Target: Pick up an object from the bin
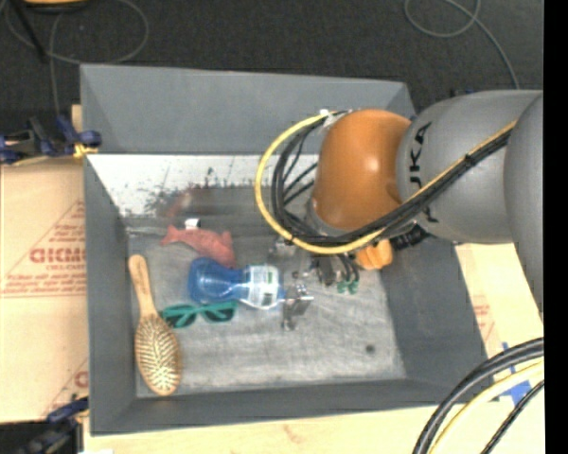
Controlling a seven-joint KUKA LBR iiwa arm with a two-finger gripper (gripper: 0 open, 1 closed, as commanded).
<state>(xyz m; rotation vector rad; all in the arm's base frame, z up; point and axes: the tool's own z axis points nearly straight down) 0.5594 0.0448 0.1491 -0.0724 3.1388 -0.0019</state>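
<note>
Gripper [296,303] mid grey metal bin [104,282], open/closed can't tell; blue rounded plastic bottle [216,282] with clear neck just at its 9 o'clock, probably light, stiff, slick, so grab the neck.

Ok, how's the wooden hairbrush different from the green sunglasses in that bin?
The hairbrush is pale wood; the sunglasses are green. The hairbrush runs along the left wall of the bin; the sunglasses lie crosswise nearer the middle, beside a blue bottle. The hairbrush is longer. Both lie flat on the floor.
</note>
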